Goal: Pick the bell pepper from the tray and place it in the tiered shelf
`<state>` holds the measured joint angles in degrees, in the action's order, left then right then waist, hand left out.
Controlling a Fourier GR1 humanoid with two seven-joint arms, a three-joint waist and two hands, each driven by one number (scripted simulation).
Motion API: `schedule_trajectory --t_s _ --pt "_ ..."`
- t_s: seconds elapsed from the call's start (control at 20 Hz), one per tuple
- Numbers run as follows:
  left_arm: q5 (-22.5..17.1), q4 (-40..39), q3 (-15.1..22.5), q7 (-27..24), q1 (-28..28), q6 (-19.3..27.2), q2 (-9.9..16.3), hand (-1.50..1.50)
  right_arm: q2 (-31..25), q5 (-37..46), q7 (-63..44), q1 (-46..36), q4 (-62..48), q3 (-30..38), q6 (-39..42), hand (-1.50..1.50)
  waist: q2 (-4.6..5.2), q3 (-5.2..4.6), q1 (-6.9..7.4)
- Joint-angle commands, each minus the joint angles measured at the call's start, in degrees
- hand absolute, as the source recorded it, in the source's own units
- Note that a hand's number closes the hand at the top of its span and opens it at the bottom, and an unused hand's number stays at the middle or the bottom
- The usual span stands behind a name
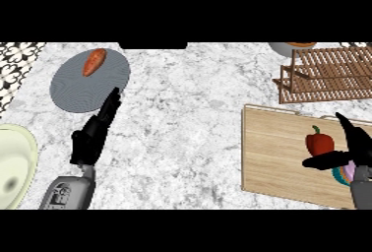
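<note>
**K:** Head view, big to small. Marble tabletop fills the frame. Wooden tray sits at 4 o'clock, slatted tiered shelf at 2 o'clock, very close to the tray. Grey plate at 10 o'clock with a sweet potato on it. Pale sink at 8 o'clock, cut by the edge.

**R:** And the bell pepper?

**K:** Bell pepper, red with green stem up, on the tray's right half, around 4 o'clock. Right hand is right on it: thumb runs under the pepper's lower side, fingers stand straight up along its 3 o'clock side. So spread, not clamped. I read it as touching or just about to. Can't tell for sure.

**R:** Left?

**K:** Left hand rests at 8 o'clock of centre, fingers straight, pointing at the plate, holding nothing.

**R:** How to do the grab well?

**K:** My take: curl the fingers over the pepper's body, not the stem. Thumb low, fingers opposite, so it's pinched across the widest part. The skin looks rounded and smooth, so it could roll off a shallow pinch. Get it seated deep against the palm before lifting.

**R:** Then?

**K:** Lift straight up to clear the tray's edge, then travel toward 1 o'clock. Shelf slats have gaps, so set it down flat on a tier and release only once it sits. Something coloured lies by the wrist; too hidden to name. Avoid dragging it.
</note>
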<state>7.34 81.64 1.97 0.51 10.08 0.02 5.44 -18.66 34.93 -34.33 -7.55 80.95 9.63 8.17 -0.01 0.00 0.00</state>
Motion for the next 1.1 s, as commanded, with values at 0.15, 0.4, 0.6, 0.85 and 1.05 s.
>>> schedule_trajectory --t_s 0.15,0.4,0.6,0.85,1.05 --pt "2.4 2.5 1.7 2.0 -1.2 2.1 -2.4 0.00 -1.7 1.0 0.9 1.0 -0.1 -1.9 5.5 1.50 -0.06 -0.01 -0.05" --pt "2.0 4.4 2.2 -0.1 -5.5 0.4 -2.3 0.00 -0.6 5.8 5.1 -1.9 -4.3 -2.9 0.2 1.50 -0.02 0.00 0.14" --pt "1.2 1.3 -0.1 -1.6 -3.2 -1.1 -1.2 0.00 -2.0 5.9 8.4 -1.6 -5.6 -0.4 -0.6 1.50 0.00 -0.01 0.03" --pt "1.9 0.4 -0.3 1.0 -0.1 0.7 -2.1 0.00 2.7 8.2 11.8 3.9 7.4 -11.4 0.9 1.50 -0.26 -0.05 -0.61" --pt "0.4 0.3 -2.4 0.1 0.4 -1.1 0.3 0.00 3.9 12.0 17.7 7.2 13.1 -22.3 2.4 1.50 -0.32 -0.08 -0.72"
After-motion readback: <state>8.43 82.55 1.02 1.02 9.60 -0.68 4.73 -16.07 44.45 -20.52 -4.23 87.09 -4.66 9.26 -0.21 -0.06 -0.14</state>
